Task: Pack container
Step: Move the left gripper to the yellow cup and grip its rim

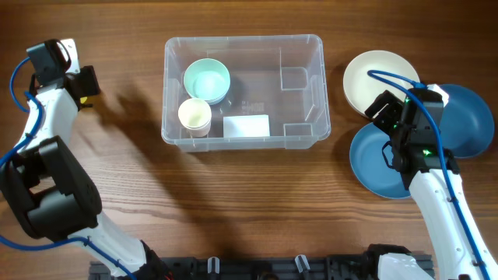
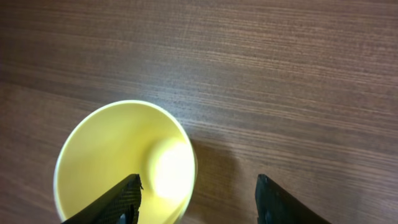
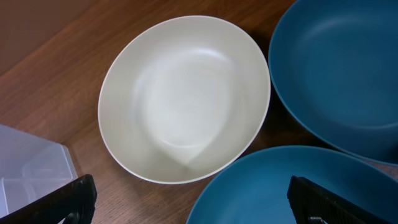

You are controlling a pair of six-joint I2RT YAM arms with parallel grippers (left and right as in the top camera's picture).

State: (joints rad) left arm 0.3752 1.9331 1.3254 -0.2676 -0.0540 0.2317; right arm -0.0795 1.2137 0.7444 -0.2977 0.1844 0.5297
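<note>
2 hands are open: left hand [image 2: 198, 182] halfway, over an edge-cropped yellow cup [image 2: 106, 149], right hand [image 3: 191, 182] above a cream bowl [image 3: 186, 93].

The container [image 1: 268, 82] was a large clear plastic bin, rectangular with rounded corners and moulded ribs inside its right end. It stood upright and open-topped on the wooden bench [image 1: 233, 202], long sides running left to right, toward the far middle. A white label [image 1: 247, 125] lay on its base by the near wall. In its left half sat a pale green bowl [image 1: 206, 79] and a cream cup [image 1: 194, 113], just beside each other
</note>
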